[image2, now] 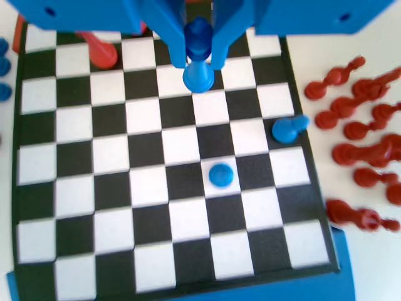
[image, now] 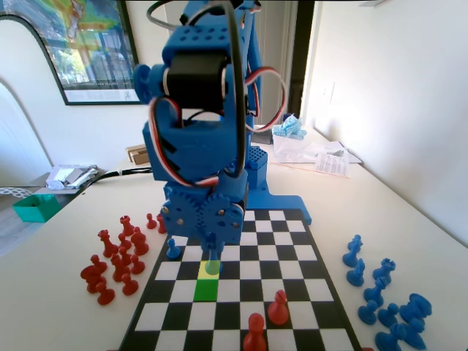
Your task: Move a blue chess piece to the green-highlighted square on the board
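Fingers (image2: pixel 199 53) grip the blue chess piece (image2: pixel 199 70) mid-board (image2: pixel 37 188) — bare squares around, green-highlighted square (image: pixel 205 290) adjacent.

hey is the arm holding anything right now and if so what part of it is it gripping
Yes. The end effector is closed on a blue chess piece, pinching its upper part just below the head, with the base hanging free over the board.

White walls (image: pixel 380 88) are filling the upper part of the fixed view, with bright daylight falling across the pale tabletop (image: pixel 66 307). A framed poster (image: pixel 91 47) is hanging at upper left. A dark doorway (image: pixel 301 58) is showing at upper centre-right. A teal box (image: pixel 35 207) is sitting at far left, papers (image: pixel 333 162) at right.
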Controlling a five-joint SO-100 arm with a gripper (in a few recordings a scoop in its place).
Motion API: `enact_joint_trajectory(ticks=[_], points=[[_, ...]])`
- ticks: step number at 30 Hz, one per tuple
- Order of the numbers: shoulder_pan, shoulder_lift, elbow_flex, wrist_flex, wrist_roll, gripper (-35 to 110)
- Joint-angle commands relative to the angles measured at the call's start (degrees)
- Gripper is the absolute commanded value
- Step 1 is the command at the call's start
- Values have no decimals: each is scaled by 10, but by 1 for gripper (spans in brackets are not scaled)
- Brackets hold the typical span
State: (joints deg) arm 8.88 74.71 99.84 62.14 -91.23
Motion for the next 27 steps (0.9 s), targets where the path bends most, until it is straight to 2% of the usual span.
enact_joint_trajectory(ticks=[1, 27], points=[[8, 21, -37, 4, -3, 1], [18, -58, -82, -24, 3, 1]])
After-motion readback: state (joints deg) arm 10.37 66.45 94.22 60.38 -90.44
